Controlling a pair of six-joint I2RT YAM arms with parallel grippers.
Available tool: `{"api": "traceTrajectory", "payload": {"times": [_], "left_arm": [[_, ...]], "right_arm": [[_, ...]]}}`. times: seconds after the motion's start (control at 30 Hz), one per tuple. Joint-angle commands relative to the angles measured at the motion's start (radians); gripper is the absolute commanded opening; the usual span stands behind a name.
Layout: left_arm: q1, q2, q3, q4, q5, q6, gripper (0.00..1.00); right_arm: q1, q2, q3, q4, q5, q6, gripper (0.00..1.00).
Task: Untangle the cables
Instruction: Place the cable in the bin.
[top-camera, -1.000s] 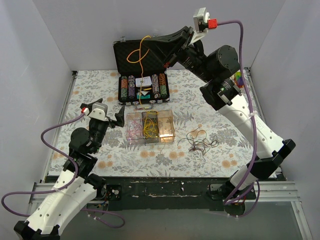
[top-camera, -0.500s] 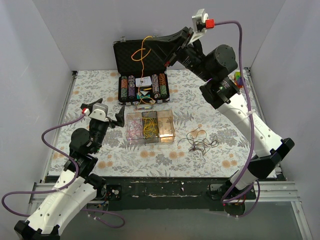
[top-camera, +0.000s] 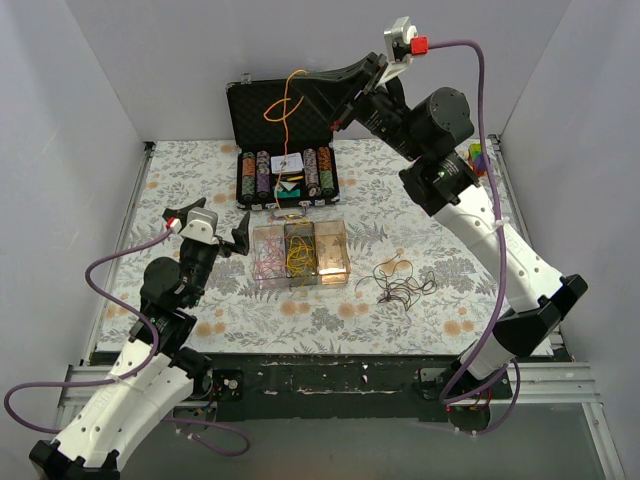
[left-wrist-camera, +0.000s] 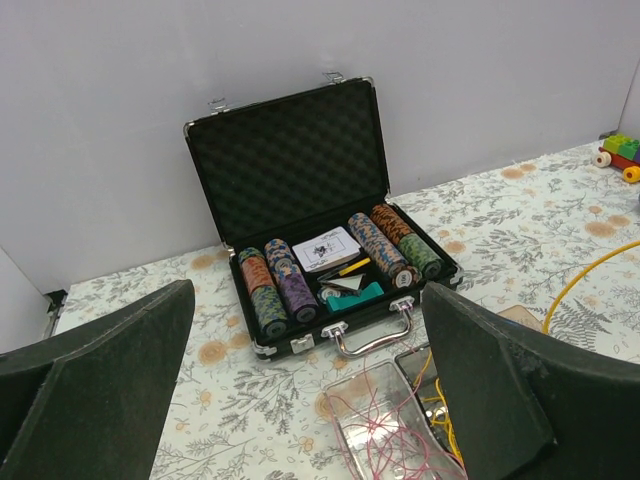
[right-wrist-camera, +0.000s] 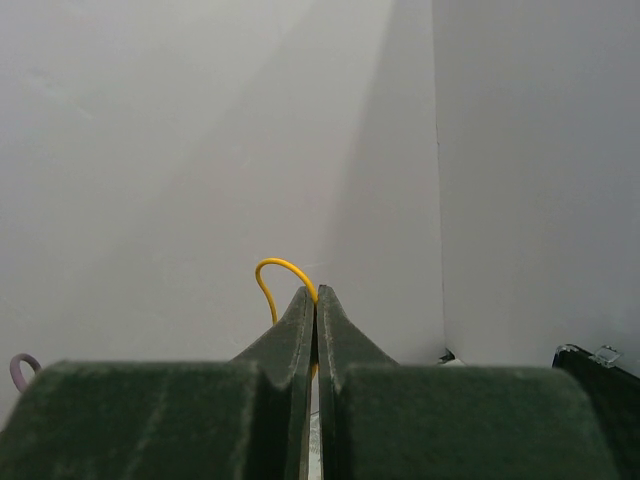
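Right tool (right-wrist-camera: 316, 300) clamped on yellow cable (top-camera: 285, 110), 12 o'clock; left tool (left-wrist-camera: 305, 292) apart. Cable likely light, limp: grip near an end.

Our top external camera sits above and behind both arm bases. It looks down and forward from far enough off to take in the whole table (top-camera: 200, 180) up to the back wall.

Our left wrist camera sits low and close over the table, facing the back wall. The spread fingers of the left pincer (left-wrist-camera: 305, 290) fill its lower corners. It shares with the overhead view the open poker chip case (left-wrist-camera: 300, 170), the clear compartment box (left-wrist-camera: 370, 400) and the toy blocks (left-wrist-camera: 620, 150).

Our right wrist camera sits high and faces the bare walls along the closed right pincer (right-wrist-camera: 316, 293). It shares with the overhead view the yellow cable (right-wrist-camera: 275, 268) pinched there.
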Motion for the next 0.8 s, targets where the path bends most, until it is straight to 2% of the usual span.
{"api": "traceTrajectory", "payload": {"times": [0.0, 0.77], "left_arm": [[0.004, -0.011, -0.008, 0.016, -0.005, 0.016, 0.98], [0.004, -0.002, -0.022, 0.042, 0.003, 0.023, 0.98]], "right_arm": [[-0.011, 0.01, 0.0, 0.045, 0.015, -0.008, 0.01], [-0.037, 0.036, 0.004, 0.059, -0.012, 0.031, 0.01]]}}
